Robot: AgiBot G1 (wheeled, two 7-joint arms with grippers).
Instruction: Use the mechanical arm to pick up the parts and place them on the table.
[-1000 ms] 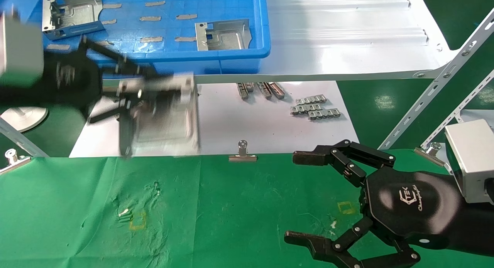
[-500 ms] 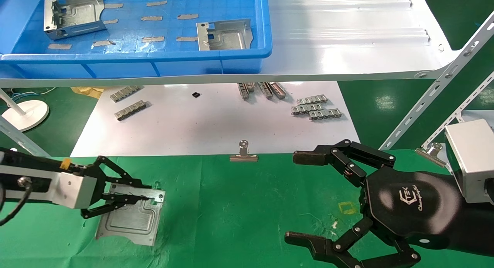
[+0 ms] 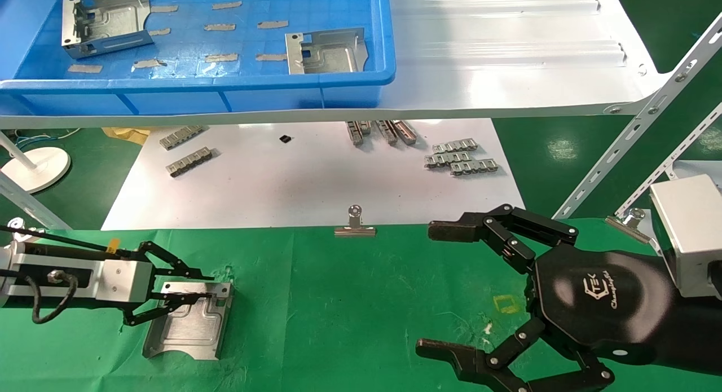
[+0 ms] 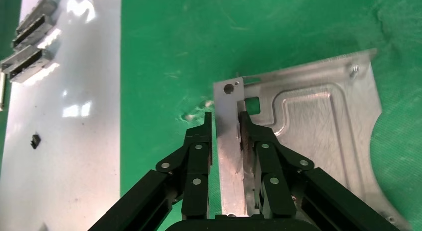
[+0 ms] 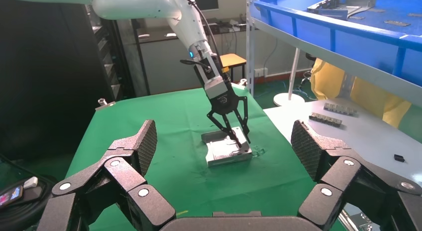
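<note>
My left gripper [image 3: 211, 286] is at the near left of the green table [image 3: 350, 302]. It is opening around the folded-up edge of a silvery sheet-metal part [image 3: 189, 324], which lies flat on the cloth. In the left wrist view the two black fingers [image 4: 201, 136] straddle that upright edge of the part [image 4: 318, 136]. The right wrist view shows the same part [image 5: 226, 151] under the left gripper [image 5: 239, 139]. My right gripper [image 3: 428, 289] is open and empty above the table's near right; its fingers [image 5: 144, 141] frame the right wrist view. Two more parts [image 3: 104, 22] [image 3: 326, 51] lie in the blue crate.
The blue crate [image 3: 361, 82] stands on a glossy white shelf [image 3: 507, 53] overhanging the back. Below it a white sheet [image 3: 316, 177] holds small grey toothed strips [image 3: 461, 158]. A binder clip [image 3: 355, 225] sits at the cloth's far edge. Slanted shelf struts [image 3: 637, 132] rise at the right.
My left gripper carried the part down from in front of the shelf to the green cloth and laid it flat at the near left. The right arm has not moved.
</note>
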